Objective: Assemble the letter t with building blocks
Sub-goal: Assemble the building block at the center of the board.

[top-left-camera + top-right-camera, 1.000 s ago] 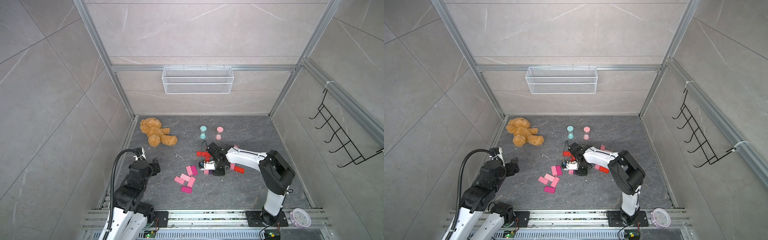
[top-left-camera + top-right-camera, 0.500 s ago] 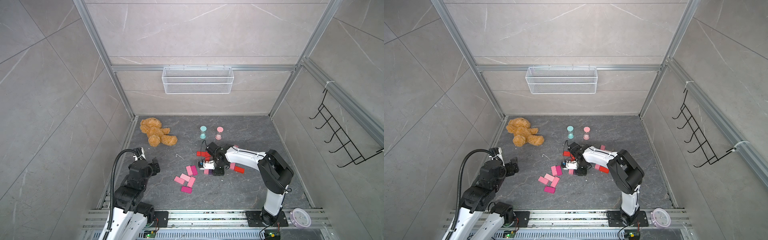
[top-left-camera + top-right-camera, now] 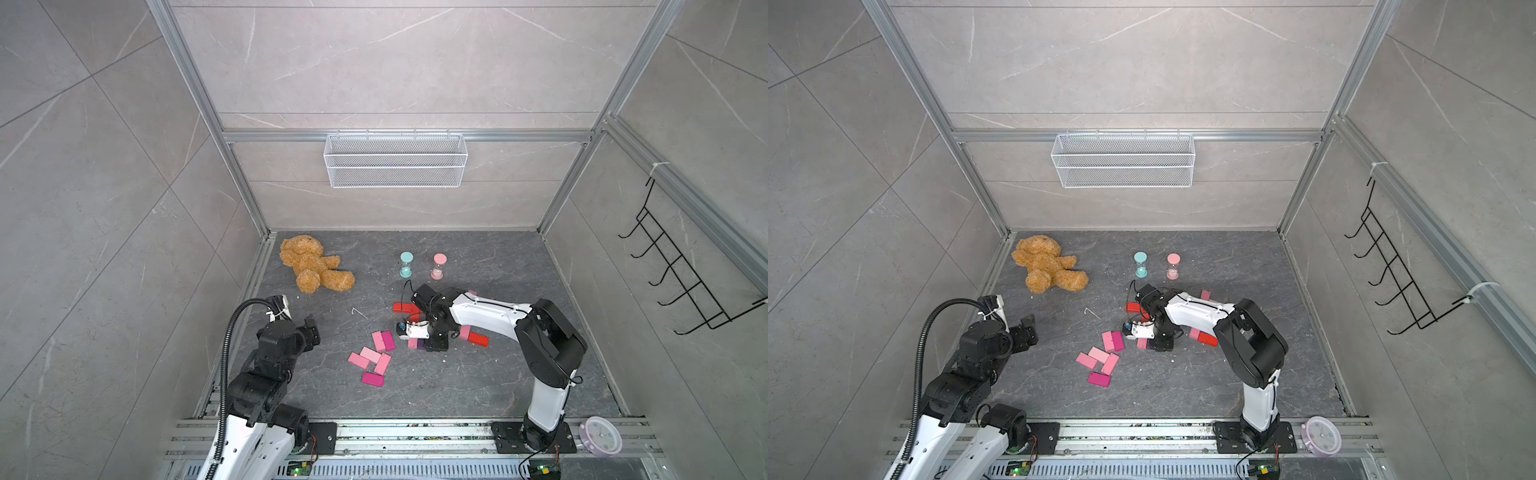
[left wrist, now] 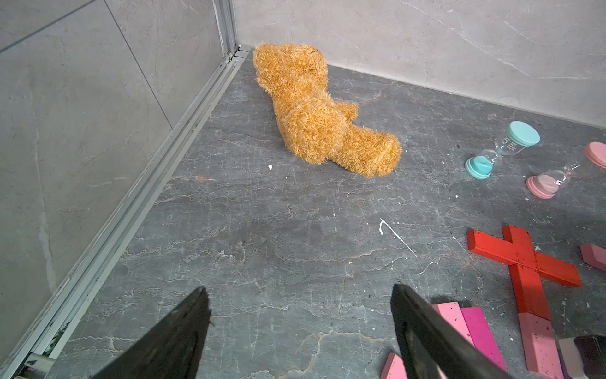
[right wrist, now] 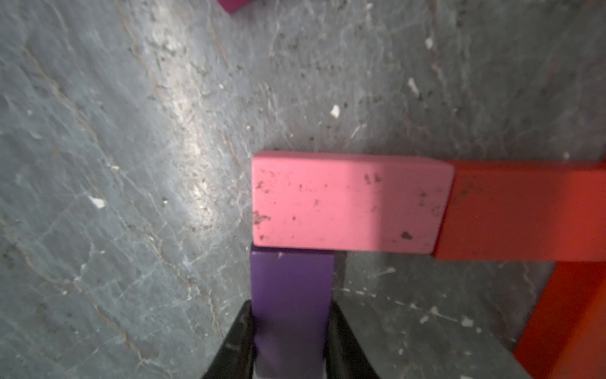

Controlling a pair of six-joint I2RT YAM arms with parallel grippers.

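My right gripper [image 5: 291, 328] is shut on a purple block [image 5: 290, 288], whose end butts against the side of a light pink block [image 5: 347, 203]. That pink block lies end to end with a red block [image 5: 524, 210]. In both top views the right gripper [image 3: 430, 343] [image 3: 1158, 344] is low over the floor, just below the red blocks [image 3: 405, 308]. Several loose pink and magenta blocks [image 3: 374, 357] [image 3: 1102, 357] lie to its left. My left gripper [image 3: 311, 330] [image 4: 299, 290] hangs open and empty over bare floor at the left.
A teddy bear [image 3: 313, 264] lies at the back left. Behind the blocks stand a teal timer [image 3: 406, 264] and a pink timer [image 3: 438, 266]. A red and a pink block [image 3: 476, 336] lie under the right forearm. A wire basket [image 3: 395, 160] hangs on the back wall.
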